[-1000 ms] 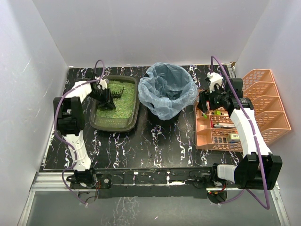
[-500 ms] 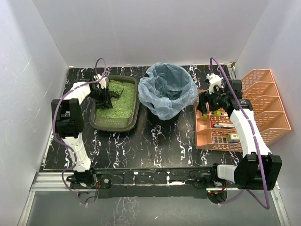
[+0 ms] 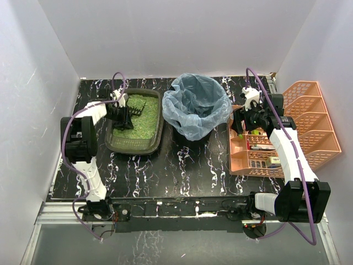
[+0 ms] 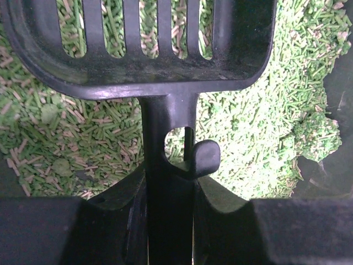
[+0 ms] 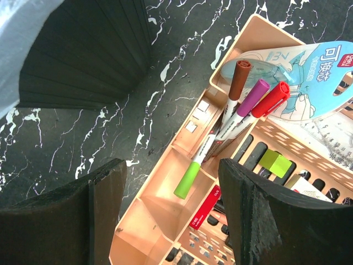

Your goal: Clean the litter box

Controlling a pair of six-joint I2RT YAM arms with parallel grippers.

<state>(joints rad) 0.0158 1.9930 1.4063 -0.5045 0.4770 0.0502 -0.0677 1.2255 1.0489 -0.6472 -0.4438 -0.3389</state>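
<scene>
The litter box [image 3: 132,147] sits at the far left of the black marbled table [image 3: 182,165], just left of the round bin [image 3: 196,105] lined with a blue bag; its green litter [image 4: 265,83] lies loose in pellets, with one clump [image 4: 315,137] by the tray's dark wall. The left claw [image 4: 168,201] is over the box, clamped tight on the handle of a black slotted scoop [image 4: 138,49]; the scoop's head is over the litter, though I cannot tell whether it touches it. The right claw [image 5: 172,187] hangs with its jaws wide and nothing between them, over the far left corner of the orange organiser [image 3: 309,138]; below it lie brown [image 5: 240,74], purple [image 5: 258,90] and red [image 5: 274,98] capped markers and a green-capped pen [image 5: 187,181].
</scene>
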